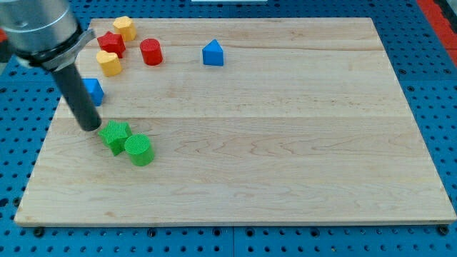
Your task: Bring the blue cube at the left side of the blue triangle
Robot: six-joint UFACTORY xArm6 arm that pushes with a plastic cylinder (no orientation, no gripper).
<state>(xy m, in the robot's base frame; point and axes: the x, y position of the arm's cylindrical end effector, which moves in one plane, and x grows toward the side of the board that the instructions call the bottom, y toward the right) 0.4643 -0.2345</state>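
While my tip (90, 127) rests free, holding nothing, the blue cube (93, 90) sits just above it, and the blue triangle (213, 53) far up-right. Go round to the cube's left, then push rightward slowly.

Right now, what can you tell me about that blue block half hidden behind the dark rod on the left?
The blue cube is a small, solid blue block that looks like matte plastic. It sits flat on the wooden board near the view's left edge, below the yellow and red blocks and above the green ones. My rod covers its left part, so only the right side shows. My tip rests lower, beside the green star. Whether the rod actually touches the cube, I cannot tell. No other block touches it.
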